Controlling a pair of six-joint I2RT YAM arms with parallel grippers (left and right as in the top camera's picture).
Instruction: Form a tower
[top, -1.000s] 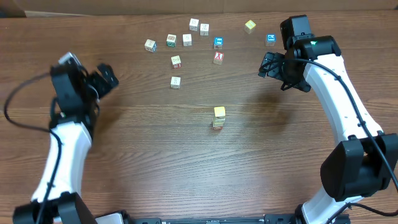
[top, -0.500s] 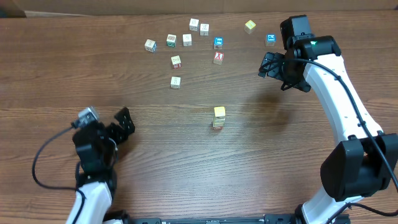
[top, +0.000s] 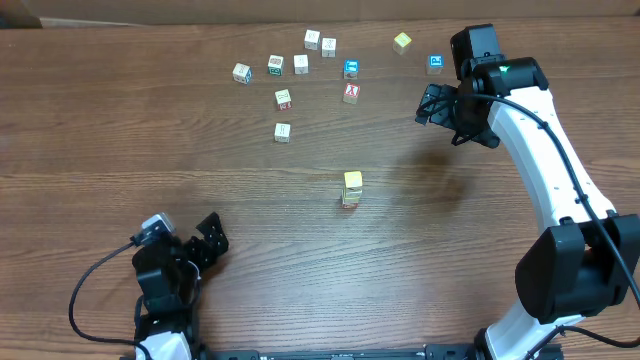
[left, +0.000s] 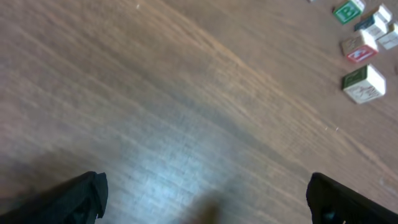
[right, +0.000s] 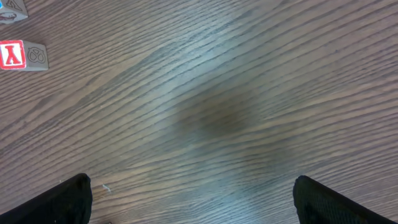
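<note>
The tower (top: 351, 189) stands in the middle of the table: a yellow-topped cube on a pale cube with red marks. My left gripper (top: 204, 243) is open and empty near the front left, well away from the tower. In the left wrist view the left gripper (left: 205, 205) has its dark fingertips (left: 84, 198) wide apart over bare wood. My right gripper (top: 425, 106) is open and empty at the back right, beyond the tower. In the right wrist view the right gripper (right: 193, 202) holds nothing between its fingers (right: 65, 200).
Several loose cubes lie at the back: a pale cube (top: 282, 131), a red-marked cube (top: 351, 93), a blue cube (top: 436, 63), a yellow cube (top: 402, 41). The left wrist view shows a green-marked cube (left: 364, 84); the right wrist view shows a red X cube (right: 22, 55).
My left arm has drawn back from the left middle of the table to the front left edge, gripper still open. The right arm and the tower have not moved.
</note>
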